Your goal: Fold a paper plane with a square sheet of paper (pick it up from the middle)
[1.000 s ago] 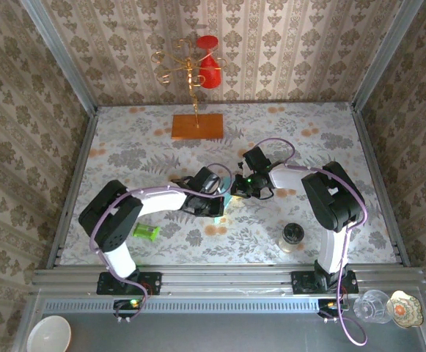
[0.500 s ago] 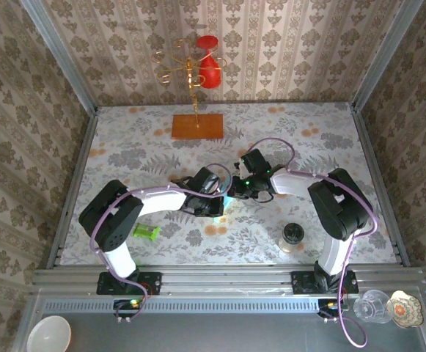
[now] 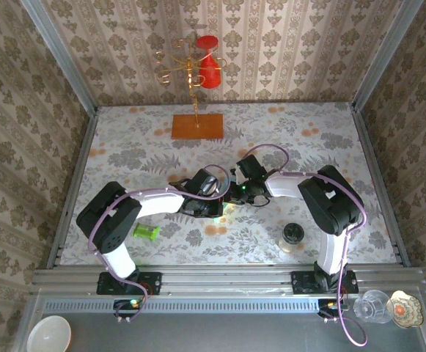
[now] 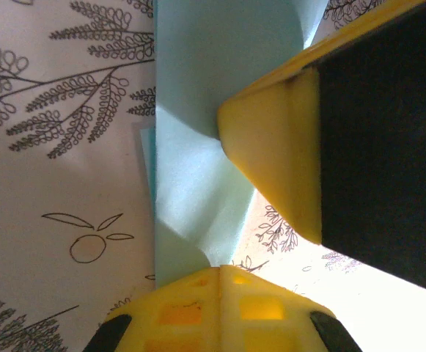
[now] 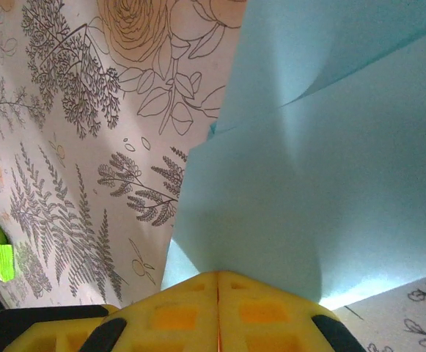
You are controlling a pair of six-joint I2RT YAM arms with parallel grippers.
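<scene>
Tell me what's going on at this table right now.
Two robot arms are working one light-blue sheet of paper mid-table. The left gripper and the right gripper are each pinched shut on it, tips close together. The sheet shows overlapping layers and a crease, so folding is under way, but no plane shape is visible yet. A green cylinder and an orange board sit apart on the table.

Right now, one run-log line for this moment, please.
left gripper: shut on paper sheet | right gripper: shut on paper sheet | fold: unfinished
</scene>
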